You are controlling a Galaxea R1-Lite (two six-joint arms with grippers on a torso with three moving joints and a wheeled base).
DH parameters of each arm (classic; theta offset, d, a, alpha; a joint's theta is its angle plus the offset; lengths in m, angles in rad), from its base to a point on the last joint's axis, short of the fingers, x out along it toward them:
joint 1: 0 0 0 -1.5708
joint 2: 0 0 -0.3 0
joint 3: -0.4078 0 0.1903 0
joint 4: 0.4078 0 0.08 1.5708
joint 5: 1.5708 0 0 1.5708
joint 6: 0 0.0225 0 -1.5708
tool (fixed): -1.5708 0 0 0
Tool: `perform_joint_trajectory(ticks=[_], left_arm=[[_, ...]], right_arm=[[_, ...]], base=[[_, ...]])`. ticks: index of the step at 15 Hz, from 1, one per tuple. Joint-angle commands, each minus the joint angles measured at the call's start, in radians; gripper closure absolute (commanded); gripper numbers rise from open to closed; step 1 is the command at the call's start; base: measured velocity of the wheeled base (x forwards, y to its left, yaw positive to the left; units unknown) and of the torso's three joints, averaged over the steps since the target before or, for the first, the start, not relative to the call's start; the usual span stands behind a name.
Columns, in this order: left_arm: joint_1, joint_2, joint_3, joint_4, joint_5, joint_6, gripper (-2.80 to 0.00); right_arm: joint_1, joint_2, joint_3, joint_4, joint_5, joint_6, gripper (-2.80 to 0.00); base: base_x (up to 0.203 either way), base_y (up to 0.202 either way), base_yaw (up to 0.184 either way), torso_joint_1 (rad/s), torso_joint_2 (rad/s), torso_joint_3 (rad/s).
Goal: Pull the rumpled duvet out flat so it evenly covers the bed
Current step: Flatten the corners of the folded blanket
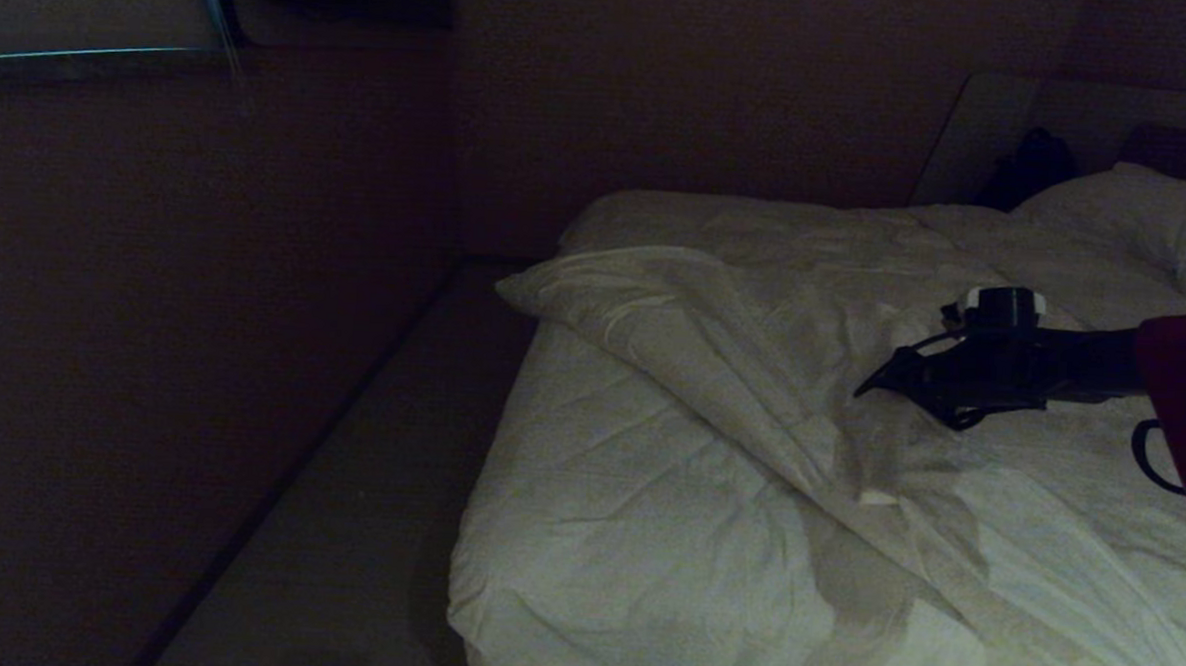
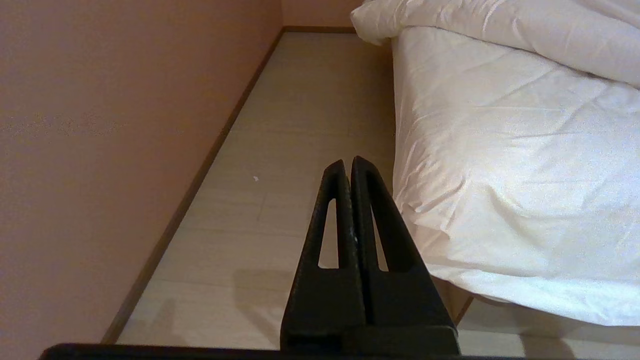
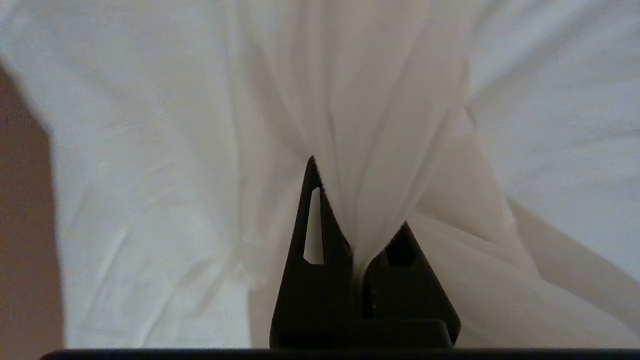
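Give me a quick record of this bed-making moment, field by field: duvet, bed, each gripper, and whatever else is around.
duvet: white duvet, rumpled, folded back in a diagonal ridge across the bed
bed: mattress sheet bare on the near left part
right gripper: right gripper shut on a pinch of duvet fabric, over the middle of the bed
left gripper: left gripper shut, empty, parked over the floor beside the bed
pillow: pillow at the head end
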Motion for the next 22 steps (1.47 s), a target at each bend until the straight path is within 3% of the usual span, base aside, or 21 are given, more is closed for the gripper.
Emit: perform_joint_trajectory(ticks=[1, 5, 10, 14, 18, 22], left_arm=[[0.000, 0.000, 0.000, 0.000, 0.000, 0.000, 0.00], [0.000, 0.000, 0.000, 0.000, 0.000, 0.000, 0.00], [0.000, 0.000, 0.000, 0.000, 0.000, 0.000, 0.00], [0.000, 0.000, 0.000, 0.000, 0.000, 0.000, 0.00], [0.000, 0.000, 0.000, 0.000, 0.000, 0.000, 0.00], [0.000, 0.000, 0.000, 0.000, 0.000, 0.000, 0.00]], right_arm=[[0.022, -0.081, 0.047, -0.002, 0.018, 0.002, 0.00], [0.080, -0.178, 0.128, -0.002, 0.058, 0.000, 0.00], [0.216, -0.271, 0.254, -0.010, 0.052, -0.033, 0.00], [0.290, -0.300, 0.342, -0.010, 0.048, -0.120, 0.00], [0.343, -0.322, 0.444, -0.012, 0.049, -0.291, 0.00], [0.369, -0.346, 0.501, -0.012, 0.056, -0.365, 0.00]], base=[[0.000, 0.000, 0.000, 0.000, 0.00, 0.000], [0.000, 0.000, 0.000, 0.000, 0.00, 0.000], [0.000, 0.000, 0.000, 0.000, 0.00, 0.000], [0.000, 0.000, 0.000, 0.000, 0.00, 0.000], [0.000, 0.000, 0.000, 0.000, 0.00, 0.000], [0.000, 0.000, 0.000, 0.000, 0.00, 0.000]])
